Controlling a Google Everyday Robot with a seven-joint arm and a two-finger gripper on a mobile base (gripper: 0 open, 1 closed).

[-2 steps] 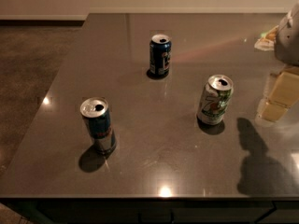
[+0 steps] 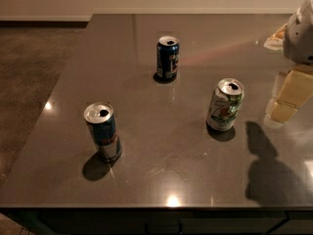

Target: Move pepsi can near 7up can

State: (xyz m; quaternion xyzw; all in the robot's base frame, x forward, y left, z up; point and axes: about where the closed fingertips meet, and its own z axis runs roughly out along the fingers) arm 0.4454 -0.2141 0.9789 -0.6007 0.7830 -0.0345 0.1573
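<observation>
Gripper (image 2: pixel 288 96) hovers apart from 7up can (image 2: pixel 225 105), apparently touching nothing; it is fully open.

Left of the one gripper (image 2: pixel 287 99) at the right edge, three cans are counted: one pepsi can (image 2: pixel 167 58), one 7up can (image 2: pixel 225 105), one slim blue-and-silver can (image 2: pixel 103 131).

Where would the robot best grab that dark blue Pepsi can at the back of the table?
Probably around the middle of the pepsi can's side wall, coming level from the right, where the gripper hangs at the table edge. The can stands upright and round, well apart from the 7up can nearer the front, so its sides are free.
</observation>
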